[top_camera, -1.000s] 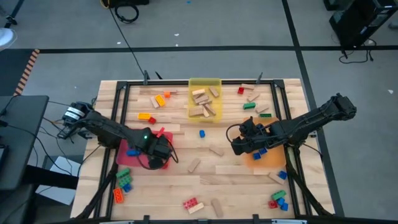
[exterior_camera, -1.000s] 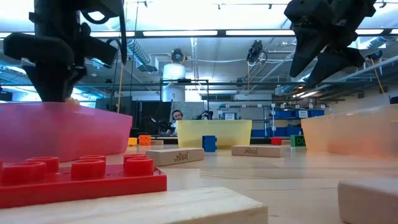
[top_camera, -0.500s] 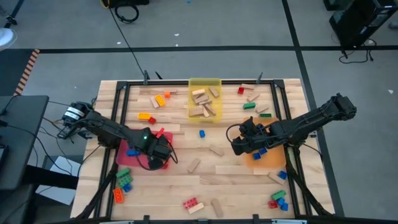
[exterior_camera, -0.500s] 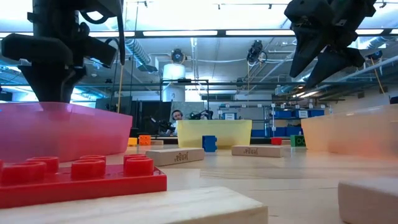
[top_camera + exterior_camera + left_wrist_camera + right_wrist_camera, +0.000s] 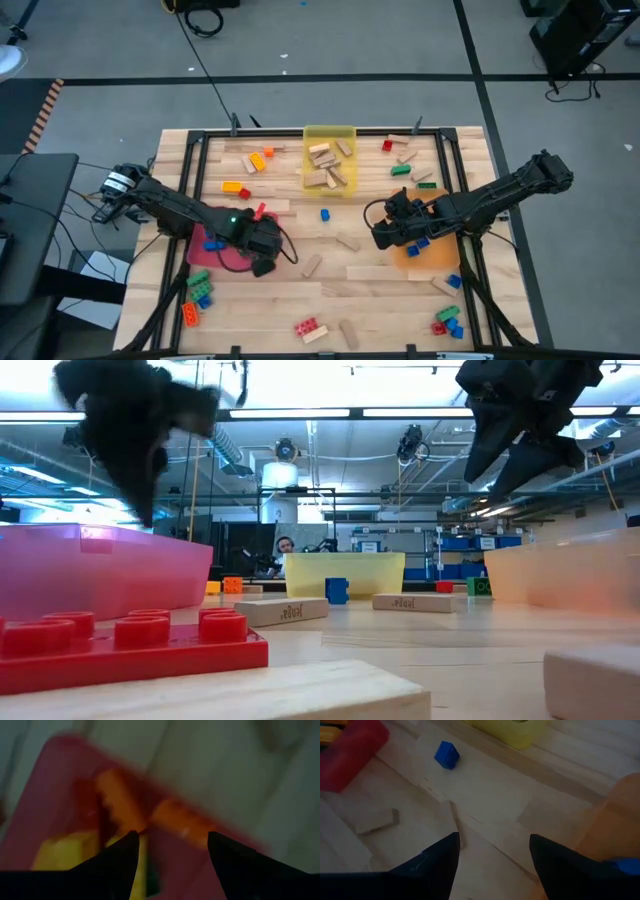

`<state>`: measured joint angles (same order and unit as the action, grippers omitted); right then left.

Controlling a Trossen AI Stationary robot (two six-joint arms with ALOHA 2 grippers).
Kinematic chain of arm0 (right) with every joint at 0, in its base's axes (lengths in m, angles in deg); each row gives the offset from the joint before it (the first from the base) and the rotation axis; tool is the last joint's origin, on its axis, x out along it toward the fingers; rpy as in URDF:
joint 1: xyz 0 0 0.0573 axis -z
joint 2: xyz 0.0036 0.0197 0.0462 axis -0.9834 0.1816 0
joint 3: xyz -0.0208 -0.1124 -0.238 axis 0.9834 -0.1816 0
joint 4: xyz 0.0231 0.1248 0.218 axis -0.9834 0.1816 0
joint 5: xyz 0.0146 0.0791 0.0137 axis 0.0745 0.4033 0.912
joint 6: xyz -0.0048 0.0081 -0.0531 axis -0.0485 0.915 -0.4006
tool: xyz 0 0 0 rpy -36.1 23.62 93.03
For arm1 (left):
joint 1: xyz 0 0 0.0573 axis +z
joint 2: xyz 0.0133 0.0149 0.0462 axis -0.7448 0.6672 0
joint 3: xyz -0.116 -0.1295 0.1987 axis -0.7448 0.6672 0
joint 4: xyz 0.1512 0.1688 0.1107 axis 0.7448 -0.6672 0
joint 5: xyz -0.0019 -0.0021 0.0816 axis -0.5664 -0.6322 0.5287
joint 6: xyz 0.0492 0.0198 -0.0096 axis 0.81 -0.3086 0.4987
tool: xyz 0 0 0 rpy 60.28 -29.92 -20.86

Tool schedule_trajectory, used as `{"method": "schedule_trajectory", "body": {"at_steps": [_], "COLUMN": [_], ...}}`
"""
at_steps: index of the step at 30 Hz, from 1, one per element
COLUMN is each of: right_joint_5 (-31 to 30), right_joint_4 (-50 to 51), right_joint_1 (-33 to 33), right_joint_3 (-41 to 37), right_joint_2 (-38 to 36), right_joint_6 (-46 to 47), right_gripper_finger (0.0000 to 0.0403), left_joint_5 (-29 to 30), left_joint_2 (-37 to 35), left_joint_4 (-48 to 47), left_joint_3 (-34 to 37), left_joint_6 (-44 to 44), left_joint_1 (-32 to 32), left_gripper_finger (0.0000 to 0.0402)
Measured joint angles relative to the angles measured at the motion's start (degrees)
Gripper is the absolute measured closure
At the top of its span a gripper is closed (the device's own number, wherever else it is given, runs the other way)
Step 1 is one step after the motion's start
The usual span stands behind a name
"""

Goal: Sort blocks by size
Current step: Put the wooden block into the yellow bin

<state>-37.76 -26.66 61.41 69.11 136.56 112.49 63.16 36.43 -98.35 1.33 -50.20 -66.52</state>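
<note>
Blocks lie scattered over the table (image 5: pixel 330 285): tan wooden ones fill the yellow tray (image 5: pixel 329 158) at the far edge, a small blue brick (image 5: pixel 325 214) sits alone near the middle, and mixed coloured bricks gather near both front corners. Orange and yellow bricks (image 5: pixel 120 810) lie inside the red tray (image 5: pixel 218 250) near the left edge. Above the inner rim of this tray hangs the left gripper (image 5: pixel 262 266), fingers apart, holding nothing. Over the inner edge of the orange tray (image 5: pixel 435 252), near the right edge, the right gripper (image 5: pixel 380 238) hangs with its fingers apart too, and nothing is between them.
</note>
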Motion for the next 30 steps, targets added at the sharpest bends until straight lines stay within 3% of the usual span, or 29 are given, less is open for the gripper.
{"method": "schedule_trajectory", "body": {"at_steps": [10,16,19,25,30], "right_joint_5": [0.28,6.11,7.37,7.14,7.74], "right_joint_4": [-8.96,-20.01,-19.71,-7.68,16.26], "right_joint_1": [0.00,0.02,0.02,0.00,-1.39], "right_joint_3": [0.01,0.22,3.19,15.94,30.34], "right_joint_2": [0.01,0.00,0.25,3.82,12.17], "right_joint_6": [-10.74,-27.94,-34.53,-37.80,-26.66], "right_gripper_finger": [0.0147,0.0140,0.0135,0.0126,0.0126], "left_joint_5": [1.76,4.25,5.53,4.30,3.99], "left_joint_2": [-0.02,-0.19,-0.73,-7.48,-17.04], "left_joint_4": [26.64,28.83,30.95,41.20,45.23], "left_joint_3": [-4.03,-3.29,-0.88,9.99,18.61], "left_joint_6": [16.68,18.32,18.95,19.88,19.43], "left_joint_1": [0.01,0.00,0.00,-0.11,-0.09], "left_gripper_finger": [0.0158,0.0158,0.0158,0.0158,0.0158]}}
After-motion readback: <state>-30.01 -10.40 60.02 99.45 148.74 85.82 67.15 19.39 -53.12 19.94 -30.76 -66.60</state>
